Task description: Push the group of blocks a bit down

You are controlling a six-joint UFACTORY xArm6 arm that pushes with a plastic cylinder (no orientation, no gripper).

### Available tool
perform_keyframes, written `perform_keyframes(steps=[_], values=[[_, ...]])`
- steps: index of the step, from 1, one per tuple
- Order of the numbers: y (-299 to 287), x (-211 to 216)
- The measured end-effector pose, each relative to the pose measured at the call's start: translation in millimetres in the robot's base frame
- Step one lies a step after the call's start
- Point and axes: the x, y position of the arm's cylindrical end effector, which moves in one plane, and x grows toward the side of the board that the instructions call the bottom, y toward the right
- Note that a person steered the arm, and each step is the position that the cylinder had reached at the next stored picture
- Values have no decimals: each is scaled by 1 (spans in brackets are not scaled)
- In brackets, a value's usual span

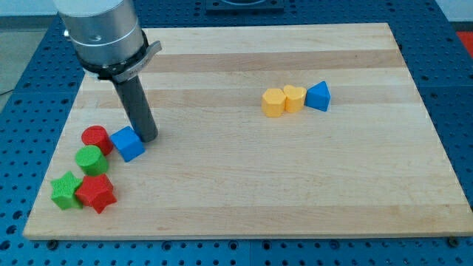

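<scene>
A group of blocks lies at the view's lower left: a red cylinder (95, 138), a blue cube (128, 143), a green cylinder (91, 159), a green star (66, 190) and a red star (96, 193). My tip (147, 138) rests on the board just right of the blue cube, touching or nearly touching its upper right side. A second group sits at the view's upper right: a yellow hexagon (273, 103), a yellow heart-like block (294, 97) and a blue triangular block (318, 96), side by side in a row.
The wooden board (244, 192) lies on a blue perforated table (22, 81). The arm's grey body (103, 33) hangs over the board's upper left corner. The left group lies close to the board's left edge.
</scene>
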Motion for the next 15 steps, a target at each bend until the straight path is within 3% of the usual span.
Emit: perform_keyframes(steps=[1, 3, 7, 8, 9, 11, 12, 13, 15], values=[[-3, 18], [-21, -32], [-34, 33], [-34, 23], [-51, -17], [-69, -33], [-68, -72], [-109, -76], [-107, -31]])
